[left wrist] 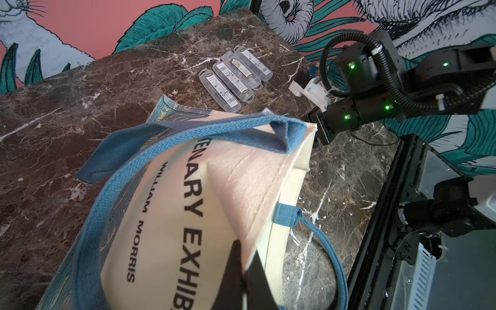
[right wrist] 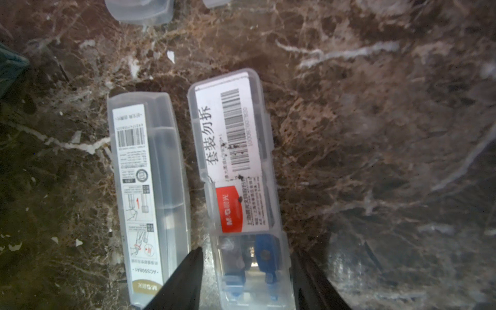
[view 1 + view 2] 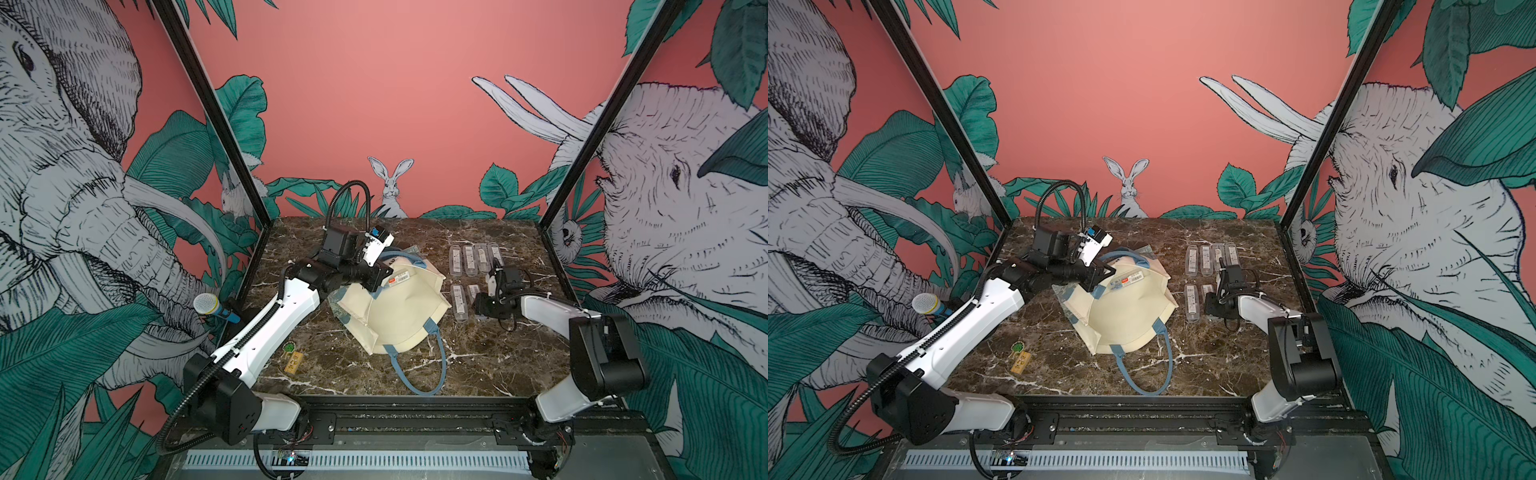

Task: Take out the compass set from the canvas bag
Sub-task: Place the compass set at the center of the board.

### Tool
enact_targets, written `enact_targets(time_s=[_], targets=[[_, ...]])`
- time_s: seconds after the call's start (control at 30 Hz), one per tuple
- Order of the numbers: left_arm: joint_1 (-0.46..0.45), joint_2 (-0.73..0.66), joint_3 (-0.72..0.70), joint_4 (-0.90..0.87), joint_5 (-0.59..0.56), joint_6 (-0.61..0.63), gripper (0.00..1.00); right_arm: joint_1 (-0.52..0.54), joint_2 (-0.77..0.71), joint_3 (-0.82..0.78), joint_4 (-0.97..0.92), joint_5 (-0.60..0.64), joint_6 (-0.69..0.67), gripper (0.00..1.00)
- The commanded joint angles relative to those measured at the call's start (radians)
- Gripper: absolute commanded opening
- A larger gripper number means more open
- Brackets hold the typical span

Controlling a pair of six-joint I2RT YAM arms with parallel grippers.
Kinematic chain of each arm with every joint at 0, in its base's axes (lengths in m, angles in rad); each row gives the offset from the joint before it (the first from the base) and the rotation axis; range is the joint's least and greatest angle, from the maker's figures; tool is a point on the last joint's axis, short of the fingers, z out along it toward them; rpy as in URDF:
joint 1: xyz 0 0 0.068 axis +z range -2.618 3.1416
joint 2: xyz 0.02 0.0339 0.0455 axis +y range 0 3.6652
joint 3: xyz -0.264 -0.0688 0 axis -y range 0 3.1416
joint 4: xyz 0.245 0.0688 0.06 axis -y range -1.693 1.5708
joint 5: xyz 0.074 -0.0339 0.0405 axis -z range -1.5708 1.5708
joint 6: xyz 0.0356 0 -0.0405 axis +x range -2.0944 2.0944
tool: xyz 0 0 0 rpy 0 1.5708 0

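Right fingers [image 2: 185, 279] stand spread, one on each side of a clear set [image 2: 241, 166] lying flat on the table [image 2: 375, 134]; whether they touch its walls cannot be told. Right gripper [image 2: 247, 257] points down over the set's blue-compass end, just beside a neighbour [image 2: 145, 188] in the near row. This is judged a lay-down position, aligned to keep the rows tidy. Four more sets [image 3: 476, 257] form the far row.

Left finger [image 1: 252, 276] presses on bag [image 3: 399, 316] fabric near the rim. Left gripper [image 3: 376, 279] is clamped on that rim and raised, evidently to hold the mouth open for access. One labelled set [image 3: 400, 279] appears to lie inside the mouth, close to the left gripper. Judgement: extraction is incomplete while that set sits in the bag.
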Motion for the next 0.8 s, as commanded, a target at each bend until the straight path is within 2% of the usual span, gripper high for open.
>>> enact_targets(time_s=[0.0, 0.23, 0.43, 0.57, 0.77], targets=[[-0.003, -0.001, 0.018, 0.017, 0.02, 0.008, 0.0, 0.01, -0.009, -0.015, 0.015, -0.01, 0.025, 0.53], [-0.003, -0.003, 0.016, 0.017, 0.021, 0.008, 0.0, 0.014, -0.028, -0.029, 0.021, -0.018, 0.038, 0.48], [-0.003, -0.008, 0.015, 0.016, 0.019, 0.008, 0.0, 0.015, -0.088, -0.021, -0.039, 0.001, -0.006, 0.5], [-0.003, -0.012, 0.019, 0.009, 0.019, 0.01, 0.0, 0.046, -0.265, -0.006, -0.133, -0.021, -0.148, 0.53], [-0.003, -0.016, 0.029, 0.0, 0.028, 0.011, 0.0, 0.275, -0.575, -0.083, -0.088, -0.059, -0.414, 0.54]])
